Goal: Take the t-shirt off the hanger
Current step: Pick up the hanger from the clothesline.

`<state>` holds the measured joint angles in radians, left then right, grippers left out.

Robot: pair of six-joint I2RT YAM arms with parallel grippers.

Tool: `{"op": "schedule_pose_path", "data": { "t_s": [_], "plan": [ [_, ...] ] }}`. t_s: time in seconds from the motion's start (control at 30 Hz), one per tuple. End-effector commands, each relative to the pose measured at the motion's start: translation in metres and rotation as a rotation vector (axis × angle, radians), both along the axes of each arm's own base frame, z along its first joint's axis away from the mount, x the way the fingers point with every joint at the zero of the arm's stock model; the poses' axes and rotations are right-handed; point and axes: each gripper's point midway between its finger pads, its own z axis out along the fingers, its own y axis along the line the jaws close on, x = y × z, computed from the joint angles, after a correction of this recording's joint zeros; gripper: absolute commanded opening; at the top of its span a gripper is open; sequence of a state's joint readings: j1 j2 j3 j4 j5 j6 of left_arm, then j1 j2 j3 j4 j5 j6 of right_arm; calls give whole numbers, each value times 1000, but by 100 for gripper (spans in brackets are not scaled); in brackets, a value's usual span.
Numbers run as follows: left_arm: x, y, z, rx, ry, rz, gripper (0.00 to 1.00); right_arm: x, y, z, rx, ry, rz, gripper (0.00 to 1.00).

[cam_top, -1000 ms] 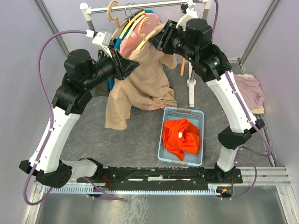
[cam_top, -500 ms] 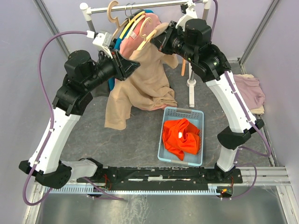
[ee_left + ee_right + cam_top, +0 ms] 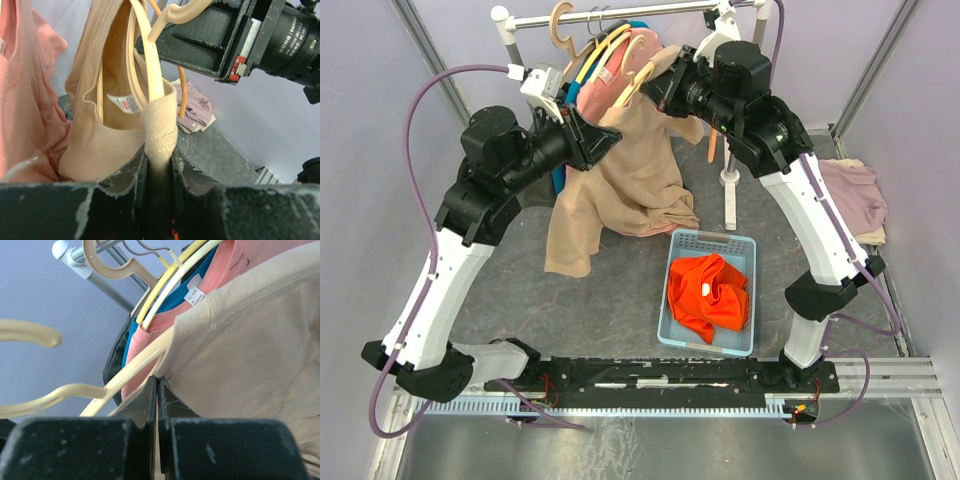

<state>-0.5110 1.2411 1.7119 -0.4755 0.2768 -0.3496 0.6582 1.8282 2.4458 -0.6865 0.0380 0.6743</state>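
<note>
Grey table (image 3: 520,290) below rail (image 3: 620,14), left fingers (image 3: 600,138) pinching tan t-shirt (image 3: 630,180), right fingers (image 3: 153,392) clamped on cream hanger (image 3: 125,376), both no higher than before

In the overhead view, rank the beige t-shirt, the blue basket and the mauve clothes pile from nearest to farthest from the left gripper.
1. Beige t-shirt: pinched in the left gripper, by the rail.
2. Blue basket: on the table, right of centre, toward the bases.
3. Mauve clothes pile: far right edge.

Neck label (image 3: 129,103) — print unreadable
</note>
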Motion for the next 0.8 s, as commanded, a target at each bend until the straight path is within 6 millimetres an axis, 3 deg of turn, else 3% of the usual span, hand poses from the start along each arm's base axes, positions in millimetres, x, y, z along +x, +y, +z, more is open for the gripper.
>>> {"op": "schedule_pose_path", "data": {
  "t_s": [0.0, 0.47, 0.77],
  "plan": [
    [2, -4, 49, -127, -78, 10, 3, -25, 4, 39, 35, -120, 60, 1],
    [22, -5, 50, -139, -25, 78, 3, -61, 13, 34, -63, -171, 165, 1],
    [11, -13, 57, -176, -51, 2, 3, -66, 8, 32, -116, -200, 177, 1]
  ]
}}
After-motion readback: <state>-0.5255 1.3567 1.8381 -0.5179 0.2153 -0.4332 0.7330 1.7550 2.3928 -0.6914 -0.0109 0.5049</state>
